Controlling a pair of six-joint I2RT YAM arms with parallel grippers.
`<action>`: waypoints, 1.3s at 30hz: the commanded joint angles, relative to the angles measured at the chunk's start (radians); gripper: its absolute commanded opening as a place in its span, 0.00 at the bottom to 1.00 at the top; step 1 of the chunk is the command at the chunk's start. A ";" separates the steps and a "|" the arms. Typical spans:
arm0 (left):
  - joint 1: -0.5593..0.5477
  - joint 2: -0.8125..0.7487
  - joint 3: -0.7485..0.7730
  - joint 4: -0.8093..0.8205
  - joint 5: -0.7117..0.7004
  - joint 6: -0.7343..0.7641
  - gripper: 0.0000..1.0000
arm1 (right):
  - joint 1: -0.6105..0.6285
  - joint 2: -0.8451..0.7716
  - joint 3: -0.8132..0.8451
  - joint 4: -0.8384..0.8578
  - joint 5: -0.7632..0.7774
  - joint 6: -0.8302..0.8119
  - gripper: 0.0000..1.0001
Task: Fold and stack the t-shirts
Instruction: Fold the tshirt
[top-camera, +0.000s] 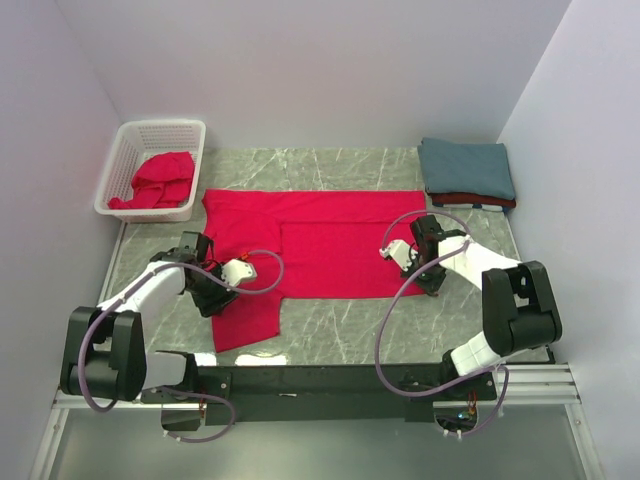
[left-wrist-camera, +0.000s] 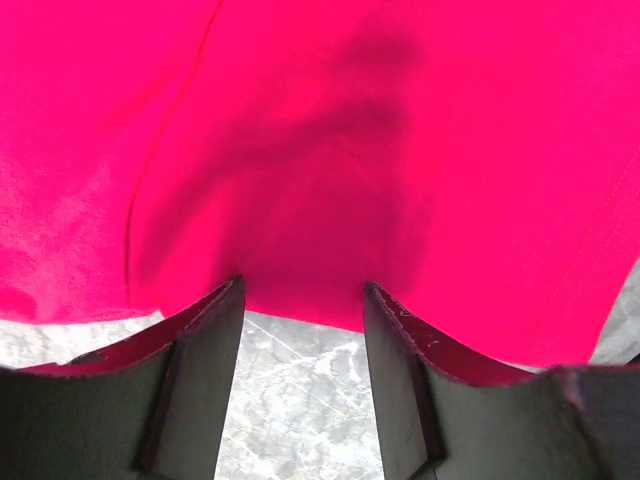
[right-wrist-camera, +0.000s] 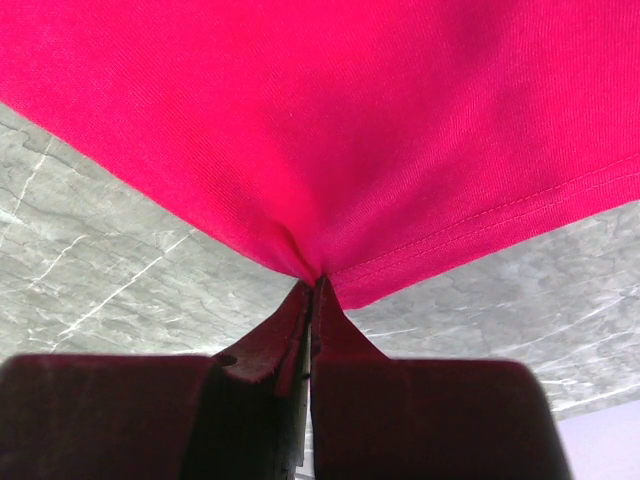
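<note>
Right tool (right-wrist-camera: 312, 288) of mine is pressed tight together, and it pinches the edge of the big red t-shirt (top-camera: 330, 235) by its seam. The cloth bunches up into a little point where I hold it.

My left tool (left-wrist-camera: 303, 292) is spread apart. Its two fingers (left-wrist-camera: 215, 330) sit right at another edge of the same shirt, and bare table (left-wrist-camera: 300, 400) shows between them. It may be touching the cloth, but I cannot tell for sure.

The big red t-shirt lies flat in the middle of the table, with one part reaching toward me on the left. Far back on the right, a blue t-shirt (top-camera: 467, 165) sits on top of a dark red t-shirt (top-camera: 470, 201). Back on the left, a white basket (top-camera: 118, 160) holds another red t-shirt (top-camera: 160, 180).
</note>
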 joint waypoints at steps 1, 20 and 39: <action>-0.009 0.007 0.041 0.020 -0.004 -0.001 0.56 | -0.001 0.042 -0.003 0.030 0.002 -0.003 0.00; -0.026 0.092 0.006 -0.003 0.015 0.072 0.50 | -0.005 0.075 0.009 0.010 -0.006 -0.006 0.00; -0.018 -0.098 0.071 -0.253 0.025 0.038 0.01 | -0.023 -0.118 -0.029 -0.073 -0.027 -0.024 0.00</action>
